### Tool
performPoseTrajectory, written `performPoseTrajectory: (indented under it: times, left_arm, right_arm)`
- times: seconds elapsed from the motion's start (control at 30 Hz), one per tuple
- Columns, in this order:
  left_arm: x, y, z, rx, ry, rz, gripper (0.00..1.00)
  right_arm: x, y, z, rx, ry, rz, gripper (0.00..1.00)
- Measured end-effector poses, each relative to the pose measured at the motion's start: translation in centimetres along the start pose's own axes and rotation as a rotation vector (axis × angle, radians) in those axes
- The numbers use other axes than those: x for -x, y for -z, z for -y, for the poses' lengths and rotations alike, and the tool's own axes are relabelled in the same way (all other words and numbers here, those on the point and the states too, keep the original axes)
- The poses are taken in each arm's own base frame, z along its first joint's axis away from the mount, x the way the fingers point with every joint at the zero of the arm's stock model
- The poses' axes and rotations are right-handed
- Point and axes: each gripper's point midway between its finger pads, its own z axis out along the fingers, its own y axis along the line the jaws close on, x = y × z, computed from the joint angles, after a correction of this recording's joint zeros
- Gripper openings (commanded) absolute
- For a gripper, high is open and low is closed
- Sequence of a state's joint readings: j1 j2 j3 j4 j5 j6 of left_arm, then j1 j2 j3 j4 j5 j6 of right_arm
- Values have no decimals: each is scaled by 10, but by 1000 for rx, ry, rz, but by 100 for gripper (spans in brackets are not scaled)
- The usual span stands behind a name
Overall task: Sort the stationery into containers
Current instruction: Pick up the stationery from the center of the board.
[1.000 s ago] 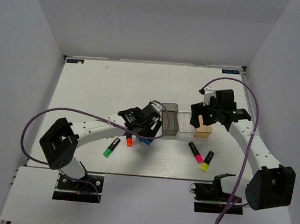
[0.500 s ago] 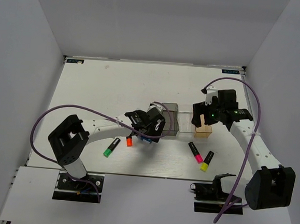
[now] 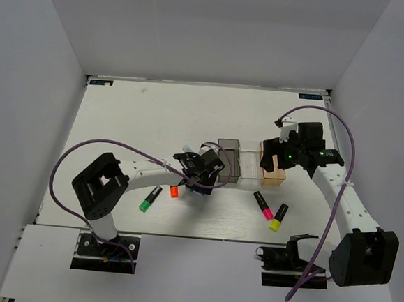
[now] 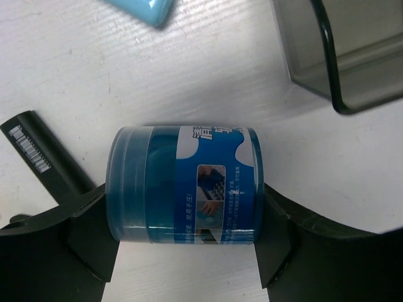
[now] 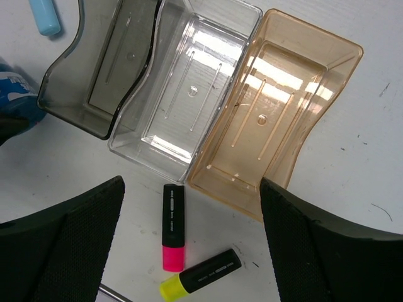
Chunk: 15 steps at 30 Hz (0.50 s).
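The left gripper (image 4: 186, 248) has narrowed its fingers onto both ends of the blue label-wrapped jar (image 4: 186, 189), which lies on the white table (image 4: 208, 82) just beside the smoky dark-grey transparent bin (image 4: 329, 60). The right gripper (image 5: 192, 251) hovers spread and empty. Lifting the jar seems next.

Jar (image 4: 186, 185) just L of bin row (image 5: 221, 100), stick (image 5: 45, 16) behind jar, 2 markers (image 5: 174, 226) before bins.

We log two arms, left arm (image 3: 144, 175) and right arm (image 3: 345, 204): white tubular links, blocky black joint housings (image 3: 99, 185). A purple cable (image 3: 118, 143) loops along each. Small green light (image 3: 286, 156) at one wrist. Matte black wedge fingers (image 4: 82, 242).
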<state>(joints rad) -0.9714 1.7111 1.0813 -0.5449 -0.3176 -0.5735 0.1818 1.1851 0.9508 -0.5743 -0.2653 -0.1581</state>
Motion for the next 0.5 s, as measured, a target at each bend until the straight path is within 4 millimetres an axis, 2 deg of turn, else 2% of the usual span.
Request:
performPoseTrajectory:
  times: [0.03,0.07,0.1,0.13,0.27,0.3,0.37,0.4,0.43,0.5]
  left_arm:
    - [-1,2,0,2,-11,-7,0]
    - [-2,5,1,6,-25,-18,0]
    - [-2,10,2,7,-42,-26,0]
    - [2,16,5,0,-61,-26,0]
    - [37,53,26,-95,-123,15,0]
    - [49,64,34,-141,-141,26,0]
    - [77,86,50,-255,-182,58,0]
    - [93,99,56,-317,-205,81,0]
    - [110,109,60,-370,-221,103,0]
    - [145,126,66,-462,-260,162,0]
  right_arm:
    - [0,0,0,2,-1,1,72]
    - [1,0,0,7,3,4,52]
    - [1,1,-1,15,4,6,5]
    - [1,1,-2,24,1,7,0]
    - [1,1,-7,60,-1,9,0]
    - [1,1,-8,67,0,11,5]
    - [1,1,-11,81,1,13,30]
    - [1,2,-12,91,4,13,57]
    - [0,2,-14,102,5,12,65]
    - [-1,2,-17,124,18,8,71]
